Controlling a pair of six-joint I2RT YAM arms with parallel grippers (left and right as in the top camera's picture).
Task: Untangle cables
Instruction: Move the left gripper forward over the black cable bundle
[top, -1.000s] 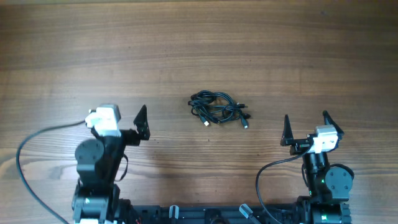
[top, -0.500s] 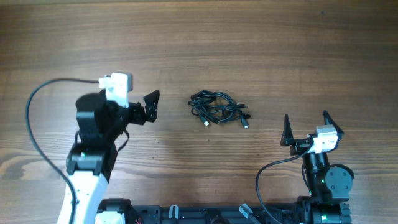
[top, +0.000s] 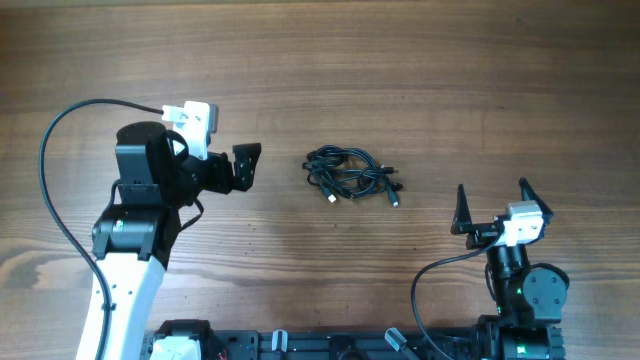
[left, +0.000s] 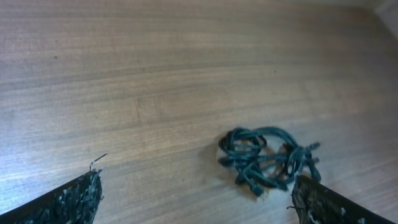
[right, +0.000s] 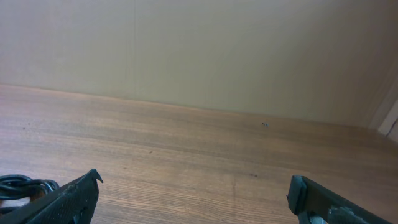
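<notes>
Wood-grain table (top: 420, 60) fills the overhead view. The cables (top: 350, 175) lie near its middle, bunched in one small black knot, with plug ends (top: 396, 200) poking out along the knot's 5 o'clock side. The left gripper (top: 247, 166) hangs at the knot's 9 o'clock, near it but apart, jaws spread wide with nothing between them. The right gripper (top: 491, 190) stands at the knot's 4 o'clock, farther off, fingers splayed and empty, pointing toward 12 o'clock.

In the left wrist view, the two dark fingers (left: 68, 202) fill the bottom corners, released and holding nothing. The cables (left: 267, 165) rest on the table (left: 155, 74) at about 2 o'clock from the left gripper (left: 196, 183), closer to the right-hand finger and not touching it.

In the right wrist view, the right gripper (right: 194, 180) is likewise spread and bare. Only a sliver of the cables (right: 22, 186) shows at the frame's 8 o'clock edge, outside the left-hand finger (right: 71, 199). A pale wall (right: 199, 50) rises behind the table (right: 217, 149).
</notes>
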